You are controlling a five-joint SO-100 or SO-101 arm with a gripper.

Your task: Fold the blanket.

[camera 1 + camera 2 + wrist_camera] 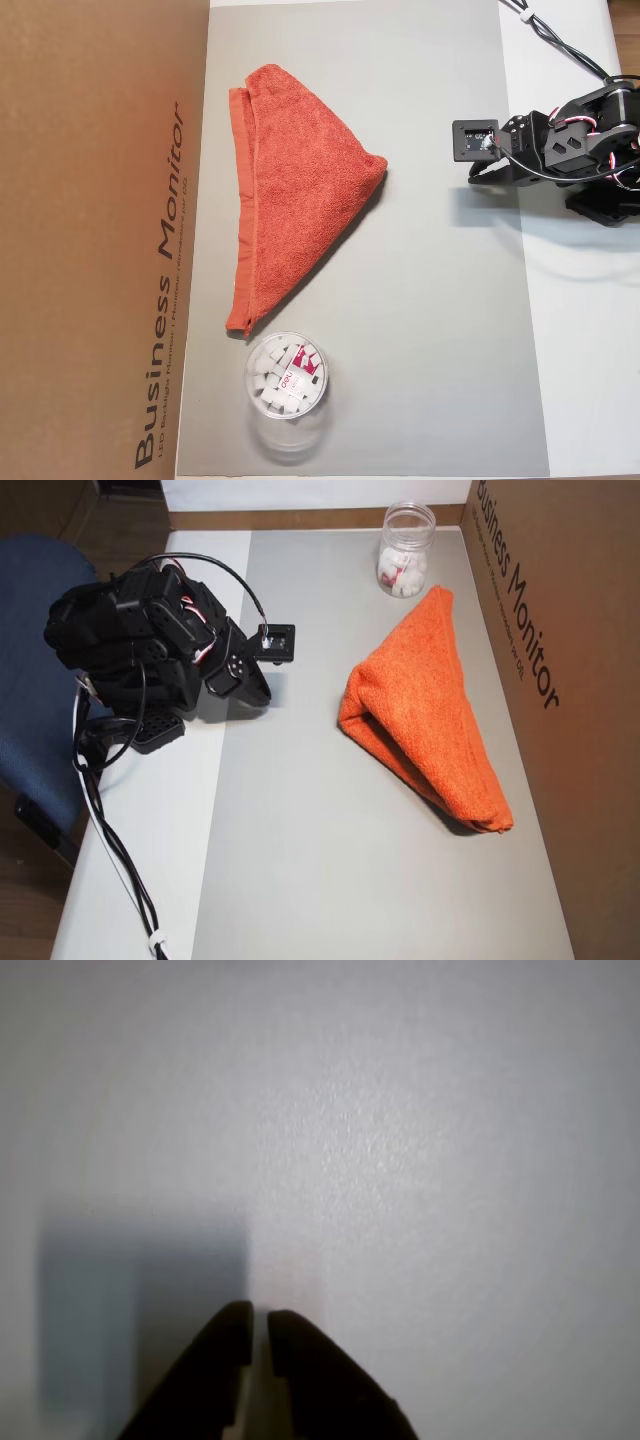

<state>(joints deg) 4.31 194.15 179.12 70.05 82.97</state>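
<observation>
Grey matting (420, 300) is lying under the gripper (258, 1332), whose black jaws are sitting almost closed, gripping nothing. Well apart from it, the fuzzy orange-red blanket (290, 190) is resting folded into a triangle, beside a cardboard box (100, 240).

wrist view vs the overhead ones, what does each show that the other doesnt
Only the wrist view shows the gripper fingertips close up, nearly touching with a thin gap, over bare pale surface. Only the overhead views show the blanket folded into a triangle, the clear cup of white pieces beside it, and the cardboard box. Both share the grey mat and the arm, which is clear of the blanket.
</observation>
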